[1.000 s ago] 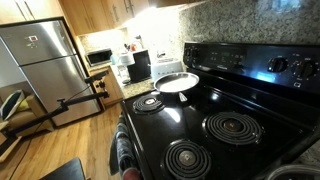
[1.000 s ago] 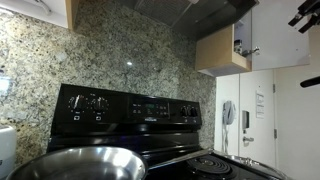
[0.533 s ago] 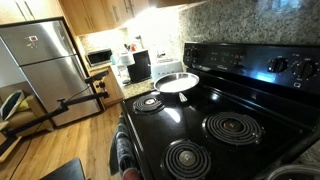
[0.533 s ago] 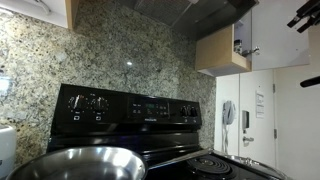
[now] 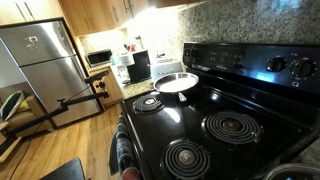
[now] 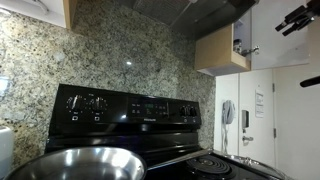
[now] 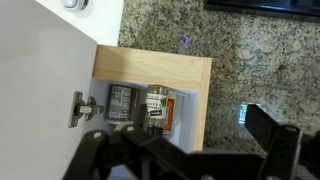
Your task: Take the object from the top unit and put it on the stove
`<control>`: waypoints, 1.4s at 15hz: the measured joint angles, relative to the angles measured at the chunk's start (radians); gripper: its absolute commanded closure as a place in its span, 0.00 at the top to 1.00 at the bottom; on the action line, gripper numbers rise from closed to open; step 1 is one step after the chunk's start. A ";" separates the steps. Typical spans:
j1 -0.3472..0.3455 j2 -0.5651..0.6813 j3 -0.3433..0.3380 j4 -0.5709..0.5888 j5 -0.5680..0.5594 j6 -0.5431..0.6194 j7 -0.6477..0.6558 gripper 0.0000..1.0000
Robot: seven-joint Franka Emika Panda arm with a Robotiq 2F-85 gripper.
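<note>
Facing the open cabinet (image 7: 150, 66) holding jars (image 7: 123, 103), the end effector (image 7: 178, 148) stands spread, empty.

A home kitchen: a black coil-burner stove (image 5: 200, 120) against a granite backsplash (image 6: 120, 50), well below the gripper (image 7: 185, 150). There is a steel refrigerator (image 5: 45, 60), wooden cabinets (image 5: 100, 15), and spice jars (image 7: 140, 105) shelved just ahead of the gripper.

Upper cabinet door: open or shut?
Open: in the wrist view the cabinet door is swung aside, its hinge exposed, jars visible inside.
</note>
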 measured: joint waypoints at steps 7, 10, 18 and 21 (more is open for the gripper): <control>0.014 0.107 -0.037 0.098 0.020 0.008 -0.014 1.00; 0.014 0.153 -0.043 0.134 0.037 0.008 -0.015 1.00; 0.013 0.230 -0.052 0.201 0.066 0.008 -0.015 1.00; 0.008 0.230 -0.047 0.193 0.068 0.007 -0.015 1.00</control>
